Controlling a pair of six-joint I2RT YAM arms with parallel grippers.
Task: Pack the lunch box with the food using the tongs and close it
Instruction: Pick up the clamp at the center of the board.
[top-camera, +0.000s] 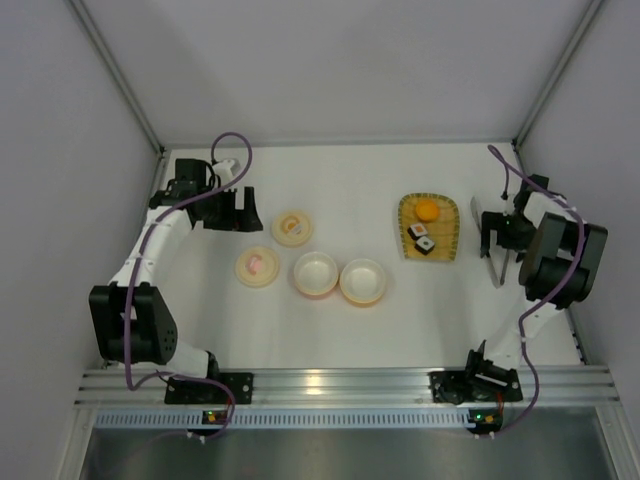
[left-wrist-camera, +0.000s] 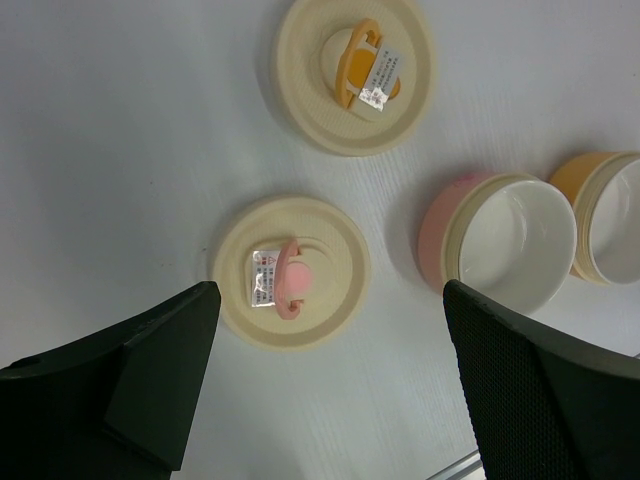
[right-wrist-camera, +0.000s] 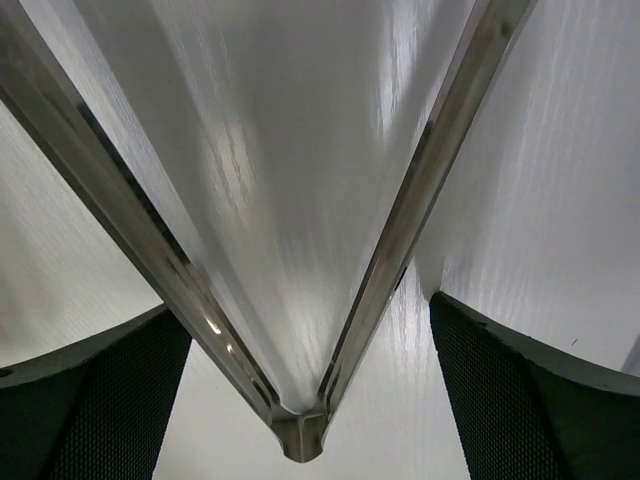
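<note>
The tongs (top-camera: 497, 268) lie on the table at the far right, beside the yellow tray (top-camera: 447, 240). My right gripper (top-camera: 493, 242) is down at the table around them, open. In the right wrist view the tongs' joined end (right-wrist-camera: 300, 432) sits low between my black fingers (right-wrist-camera: 95, 400), which straddle the V without clamping it. On the tray rest an orange ball (top-camera: 427, 209) and two sushi rolls (top-camera: 419, 232). The lunch box is two open bowls, pink (top-camera: 315, 273) and orange (top-camera: 363, 281). My left gripper (top-camera: 240, 210) stands open and empty at the far left, above the pink-centred lid (left-wrist-camera: 290, 272).
Two cream lids lie left of the bowls: one with an orange centre (top-camera: 292, 227), one with a pink centre (top-camera: 258, 267). The left wrist view also shows the orange-centred lid (left-wrist-camera: 355, 72), the pink bowl (left-wrist-camera: 505, 240) and the orange bowl (left-wrist-camera: 610, 225). White walls enclose the table.
</note>
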